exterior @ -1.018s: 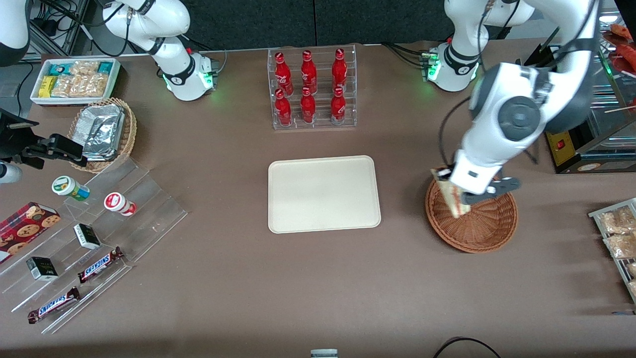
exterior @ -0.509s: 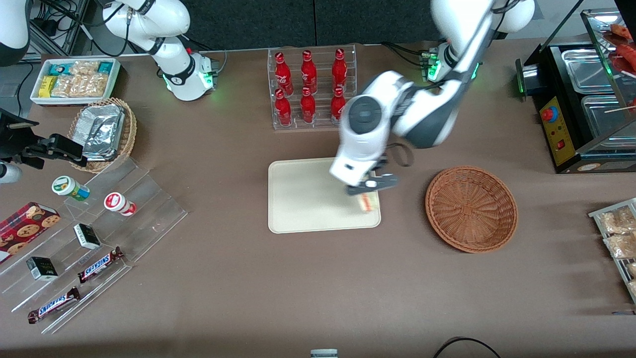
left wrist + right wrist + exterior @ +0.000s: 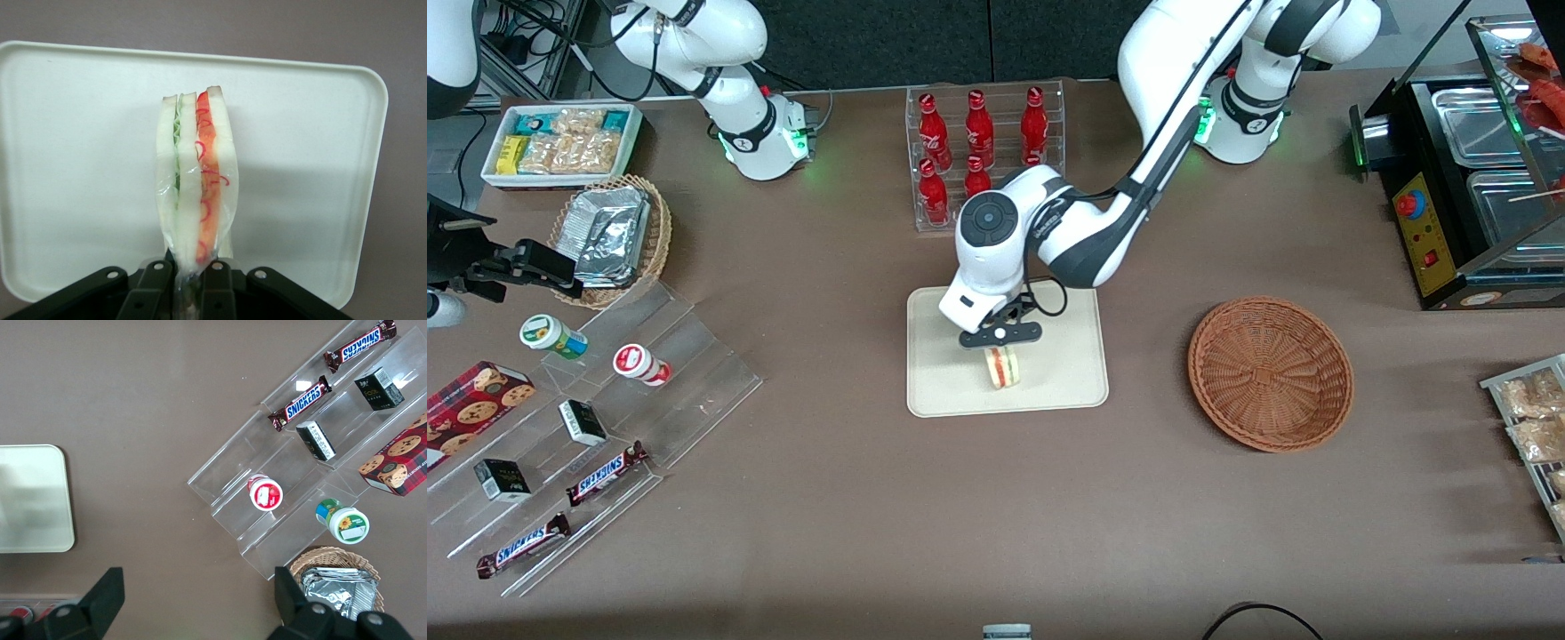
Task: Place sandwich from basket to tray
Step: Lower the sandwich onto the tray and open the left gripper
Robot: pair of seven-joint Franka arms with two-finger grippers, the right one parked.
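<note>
Sandwich [image 3: 1002, 367] is hanging over the tray [image 3: 951, 391] right now, pinched at one end by the left arm's gripper [image 3: 1000, 342], so the jaws are clamped on it, and you can see that best in the wrist view where the two black fingers [image 3: 155, 288] squeeze the clear wrap at the narrow end of the sandwich [image 3: 195, 180]. From that camera the layers are easy to read: white bread, a thin green strip, more white, then an orange-red slab with little red squiggles on it. It stands on edge with the cut side facing the wrist camera, and the cream tray [image 3: 80, 133] fills the background under it. I can't tell whether the bottom of the sandwich is actually touching the tray surface or just above it. In the front view it sits over the middle part of the tray, on the half nearer the camera. The reddish-brown basket [image 3: 1270, 373] is well apart from the tray, toward the working arm's end of the tabletop [image 3: 996, 498], with nothing in it. A clear rack of red bottles [image 3: 978, 151] stands farther from the camera than the tray, partly covered by the arm.
</note>
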